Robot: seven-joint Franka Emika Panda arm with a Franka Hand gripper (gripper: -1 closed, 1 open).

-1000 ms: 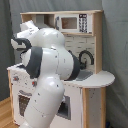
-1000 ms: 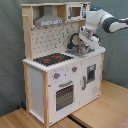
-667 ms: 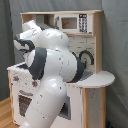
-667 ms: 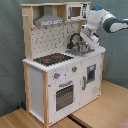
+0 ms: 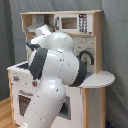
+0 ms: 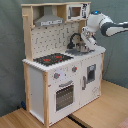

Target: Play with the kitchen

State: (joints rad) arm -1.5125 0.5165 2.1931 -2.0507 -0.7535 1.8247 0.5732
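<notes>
The kitchen [image 6: 37, 85] stands in the middle of the second exterior view, white panels with light wood edges. Its red-ringed hob [image 6: 52, 59] lies left of the grey sink [image 6: 80, 51], under the range hood [image 6: 48, 20]. The oven door [image 6: 64, 95] is closed. My gripper [image 6: 87, 43] hangs just above the sink, right beside the black faucet [image 6: 75, 39], with the arm [image 6: 107, 26] reaching in from the second exterior view's right. In the first exterior view the arm's white body [image 5: 55, 75] covers most of the kitchen [image 5: 95, 30] and hides the gripper.
A rounded side shelf [image 5: 102, 79] juts out from the kitchen on the first exterior view's right. A toy microwave [image 5: 75, 22] sits in the top shelf. The kitchen stands on a wooden surface [image 6: 102, 112] before a grey curtain [image 6: 10, 50].
The arm's upper body has shifted slightly in the first exterior view. The gripper stays over the sink by the faucet, but has moved a short way sideways.
</notes>
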